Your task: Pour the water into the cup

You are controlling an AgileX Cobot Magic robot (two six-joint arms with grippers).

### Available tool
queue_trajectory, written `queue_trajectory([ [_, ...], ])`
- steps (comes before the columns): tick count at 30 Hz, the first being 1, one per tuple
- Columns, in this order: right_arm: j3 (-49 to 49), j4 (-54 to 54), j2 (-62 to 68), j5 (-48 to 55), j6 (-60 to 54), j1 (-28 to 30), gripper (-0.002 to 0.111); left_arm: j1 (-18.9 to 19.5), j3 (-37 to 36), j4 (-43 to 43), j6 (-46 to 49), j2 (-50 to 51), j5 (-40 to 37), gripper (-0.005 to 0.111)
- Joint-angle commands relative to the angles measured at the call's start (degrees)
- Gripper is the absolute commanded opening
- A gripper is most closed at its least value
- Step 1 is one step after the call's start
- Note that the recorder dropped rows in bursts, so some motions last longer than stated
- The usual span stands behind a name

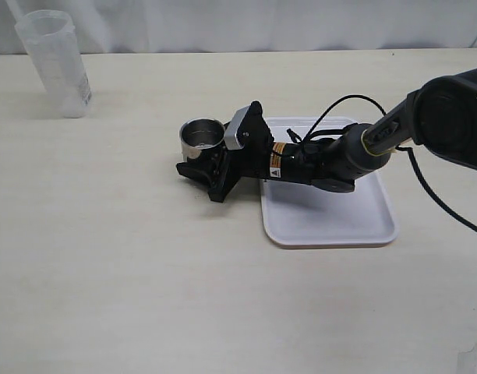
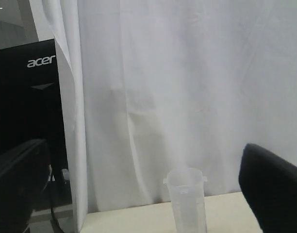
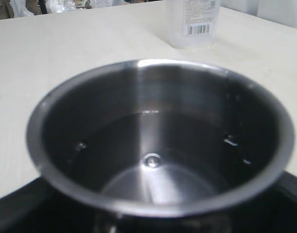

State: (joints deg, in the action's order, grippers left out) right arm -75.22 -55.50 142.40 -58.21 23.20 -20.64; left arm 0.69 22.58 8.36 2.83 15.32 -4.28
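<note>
Steel cup (image 1: 199, 146): keep still inside part-open right gripper (image 1: 198, 162) (held or not, can't tell); reach wide-open, empty left gripper (image 2: 144, 160) for upper-left container (image 1: 55, 66).

Container (image 3: 192, 22), far side: upper part cropped, label print too small to read. Cup (image 3: 158, 145): near rim blurred, base out of frame. Left gripper (image 2: 144, 160): fingers (image 2: 272, 194) dark, blurred, partly cropped.

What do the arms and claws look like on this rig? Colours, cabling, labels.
Right arm: black tubular links, a large dark-grey rounded joint housing, a yellowish ring at its end, loose black cables looping alongside, an orange-and-white sticker on the wrist and a silver-grey block mounted by the black right claw. Left claw: only two black, matte fingers show.
</note>
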Motion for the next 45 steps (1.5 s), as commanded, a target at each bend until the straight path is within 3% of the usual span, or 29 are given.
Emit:
queue_trajectory([
  [1, -0.1, -0.7, -0.1, 1.9, 0.1, 0.1, 0.014, 0.1, -2.4, -0.5, 0.3, -4.3, -0.1, 0.105],
  [14, -0.1, -0.7, -0.1, 1.9, 0.1, 0.1, 0.014, 0.1, -7.1, -0.5, 0.3, -15.0, -4.0, 0.105],
  [18, -0.1, -0.7, -0.1, 1.9, 0.1, 0.1, 0.014, 0.1, -7.1, -2.2, 1.7, -15.3, -6.9, 0.105],
  [22, -0.1, -0.7, -0.1, 1.9, 0.1, 0.1, 0.014, 0.1, -7.1, -9.3, 8.7, -15.3, -9.1, 0.105],
  [33, -0.1, -0.7, -0.1, 1.9, 0.1, 0.1, 0.014, 0.1, -7.1, -8.8, 8.0, -15.3, -16.7, 0.105],
  [40, -0.1, -0.7, -0.1, 1.9, 0.1, 0.1, 0.014, 0.1, -15.7, -8.0, 6.5, -15.3, -9.0, 0.105],
  [45, -0.1, -0.7, -0.1, 1.9, 0.1, 0.1, 0.014, 0.1, -21.0, -8.0, 6.5, -15.3, -8.6, 0.105],
])
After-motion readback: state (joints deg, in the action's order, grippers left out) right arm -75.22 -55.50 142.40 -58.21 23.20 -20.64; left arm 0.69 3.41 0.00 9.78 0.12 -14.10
